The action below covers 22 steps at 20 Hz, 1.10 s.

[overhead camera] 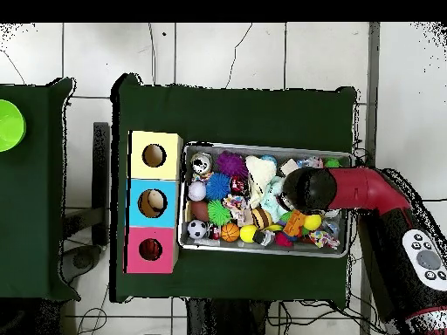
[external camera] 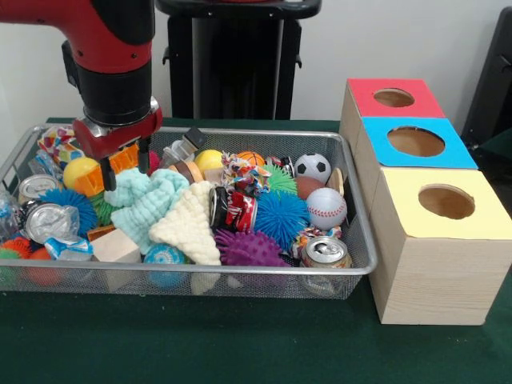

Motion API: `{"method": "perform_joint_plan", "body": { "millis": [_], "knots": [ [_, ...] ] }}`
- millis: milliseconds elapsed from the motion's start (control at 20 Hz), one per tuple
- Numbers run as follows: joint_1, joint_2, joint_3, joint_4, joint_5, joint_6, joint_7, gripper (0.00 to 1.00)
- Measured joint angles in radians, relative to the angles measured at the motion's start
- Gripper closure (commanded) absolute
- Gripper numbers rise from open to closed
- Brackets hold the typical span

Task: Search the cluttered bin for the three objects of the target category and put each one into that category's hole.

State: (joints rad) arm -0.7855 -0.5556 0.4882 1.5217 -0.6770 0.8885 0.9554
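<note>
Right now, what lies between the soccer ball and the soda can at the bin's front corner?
In the front view, the baseball lies between the soccer ball and the soda can.

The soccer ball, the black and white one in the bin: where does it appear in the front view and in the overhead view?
Front view: the soccer ball lies at the bin's back right, near the red-topped box.
Overhead view: the soccer ball lies in the bin's lower left corner, beside the same red-topped box.
Shared landmark: the baseball, which lies toward the yellow-topped box from the soccer ball in both views.
</note>
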Motion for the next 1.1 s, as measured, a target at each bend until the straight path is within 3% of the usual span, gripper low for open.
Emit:
{"method": "perform_joint_plan", "body": {
  "millis": [1100],
  "knots": [
    [-0.071,0.087,0.117,0.017,0.017,0.0,0.0,0.0]
  ]
}}
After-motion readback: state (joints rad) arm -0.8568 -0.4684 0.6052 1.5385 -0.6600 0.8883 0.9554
